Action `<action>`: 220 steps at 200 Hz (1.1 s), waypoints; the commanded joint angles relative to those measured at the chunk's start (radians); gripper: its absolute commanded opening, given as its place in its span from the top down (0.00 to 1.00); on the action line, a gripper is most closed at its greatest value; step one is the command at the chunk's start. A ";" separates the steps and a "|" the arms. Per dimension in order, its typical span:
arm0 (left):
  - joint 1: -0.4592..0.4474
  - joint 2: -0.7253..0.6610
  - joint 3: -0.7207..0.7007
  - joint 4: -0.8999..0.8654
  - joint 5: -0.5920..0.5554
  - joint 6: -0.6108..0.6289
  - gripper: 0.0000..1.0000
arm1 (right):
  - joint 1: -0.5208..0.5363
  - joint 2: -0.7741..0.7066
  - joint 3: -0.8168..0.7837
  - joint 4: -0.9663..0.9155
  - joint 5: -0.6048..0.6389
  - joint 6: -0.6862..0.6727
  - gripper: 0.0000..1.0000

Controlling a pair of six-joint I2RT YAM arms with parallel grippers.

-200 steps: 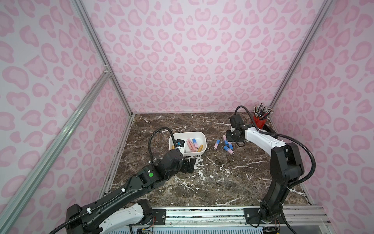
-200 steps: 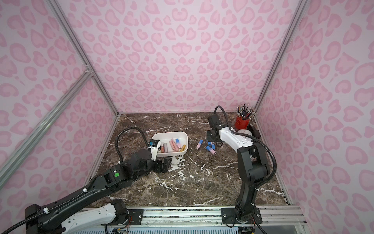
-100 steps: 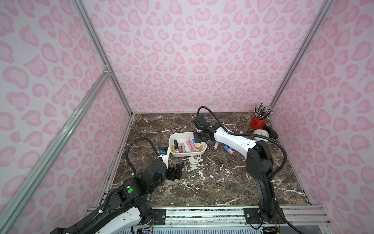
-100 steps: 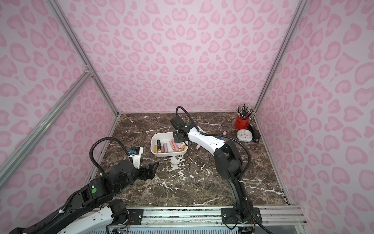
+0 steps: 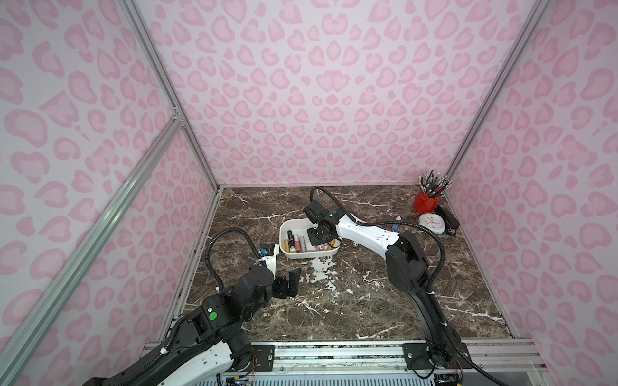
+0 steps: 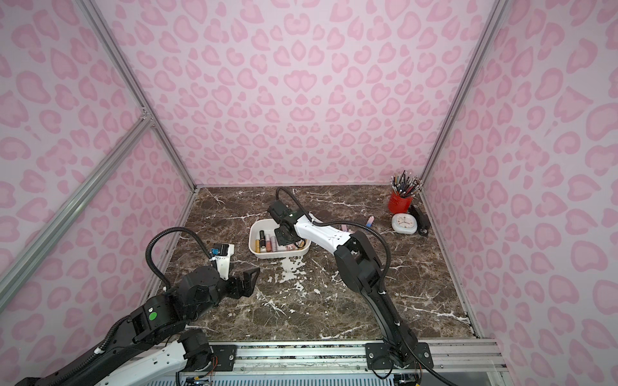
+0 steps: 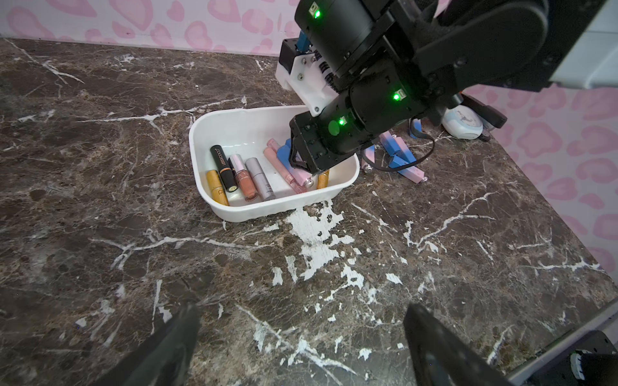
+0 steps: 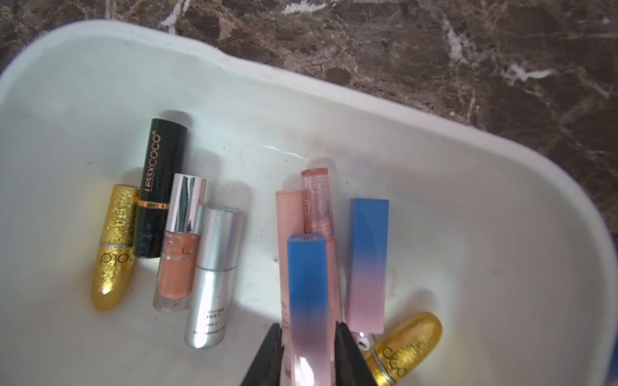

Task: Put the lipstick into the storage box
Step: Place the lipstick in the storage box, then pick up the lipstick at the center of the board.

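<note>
Right pincer (image 8: 307,327) straddles the blue-pink lipstick (image 8: 307,277) at lower centre, low inside the storage box (image 8: 434,187) so it should land softly, gripping or merely flanking I cannot tell; left pincer (image 7: 301,314) gapes empty

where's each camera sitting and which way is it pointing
Top views: high above the arm bases, angled down at the table; both top views show the left arm, right arm and storage box.
Left wrist: on the left arm, low, facing the box; shows the open left gripper and the right arm.
Right wrist: on the right arm, looking down into the box; the right gripper straddles the blue-pink lipstick.
Shared: both wrist views show the black lipstick in the box.
</note>
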 commanded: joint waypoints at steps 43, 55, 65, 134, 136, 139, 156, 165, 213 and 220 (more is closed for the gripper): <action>-0.001 0.076 0.031 0.055 0.034 0.003 0.02 | -0.089 -0.192 -0.178 0.078 0.006 -0.030 0.68; -0.001 0.103 0.040 0.073 0.051 0.008 0.02 | -0.136 -0.233 -0.230 0.095 0.006 -0.030 0.68; -0.001 0.129 0.049 0.090 0.064 0.012 0.02 | -0.181 -0.267 -0.271 0.107 0.006 -0.028 0.68; -0.002 0.425 0.202 0.240 0.189 0.072 0.02 | -0.476 -0.393 -0.471 0.186 0.016 -0.051 0.63; -0.002 0.436 0.209 0.244 0.193 0.072 0.02 | -0.484 -0.392 -0.471 0.188 0.014 -0.051 0.63; -0.003 0.453 0.219 0.249 0.200 0.074 0.02 | -0.496 -0.391 -0.471 0.191 0.013 -0.052 0.63; -0.008 0.550 0.281 0.273 0.240 0.089 0.02 | -0.546 -0.381 -0.518 0.207 0.000 -0.055 0.63; -0.011 0.601 0.313 0.284 0.259 0.096 0.02 | -0.566 -0.376 -0.527 0.219 -0.005 -0.056 0.63; -0.031 0.847 0.476 0.321 0.368 0.118 0.02 | -0.643 -0.309 -0.527 0.251 -0.018 -0.064 0.63; -0.035 0.875 0.494 0.326 0.378 0.119 0.02 | -0.653 -0.299 -0.526 0.258 -0.025 -0.064 0.63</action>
